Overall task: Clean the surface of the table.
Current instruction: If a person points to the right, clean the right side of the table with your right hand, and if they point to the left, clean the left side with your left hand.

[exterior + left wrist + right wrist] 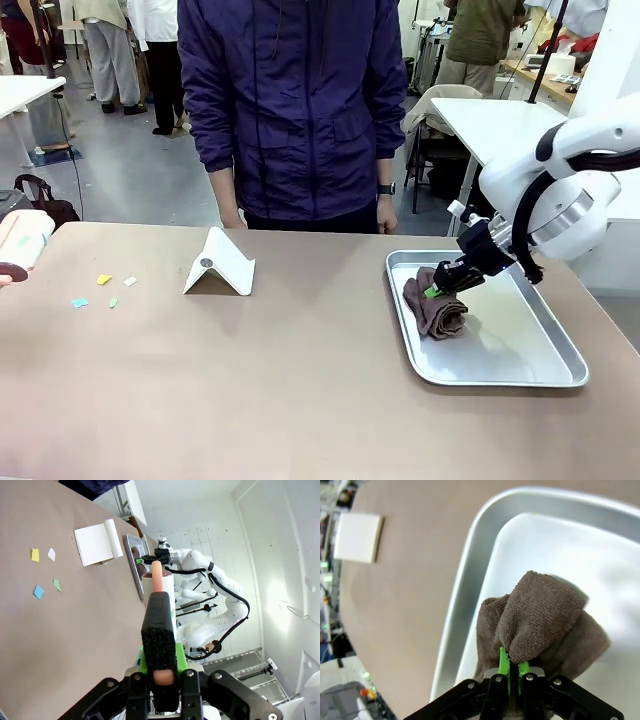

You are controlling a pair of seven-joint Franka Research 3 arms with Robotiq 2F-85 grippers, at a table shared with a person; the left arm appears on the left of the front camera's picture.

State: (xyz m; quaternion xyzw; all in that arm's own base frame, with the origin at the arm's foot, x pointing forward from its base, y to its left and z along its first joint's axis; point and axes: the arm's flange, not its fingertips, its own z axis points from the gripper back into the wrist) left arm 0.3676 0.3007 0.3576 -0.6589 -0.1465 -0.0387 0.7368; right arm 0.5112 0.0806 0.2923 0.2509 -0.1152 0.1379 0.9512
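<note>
Brown cloth (437, 305) lies in the tray (500, 375) — right gripper (432, 292) clenched on its fold. Left gripper (160, 602) grasps a peach-handled tool (157, 577). Table (300, 380) uncleaned — paper scraps (103, 280) lie near its left end.

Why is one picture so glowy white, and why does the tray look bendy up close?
Left wrist view: bright light washes out the white wall, hiding detail. Right wrist view: the wide-angle lens bends the tray rim, its floor glares pale, yet the brown cloth looks sharp. Front view: even light, soft shadows.
</note>
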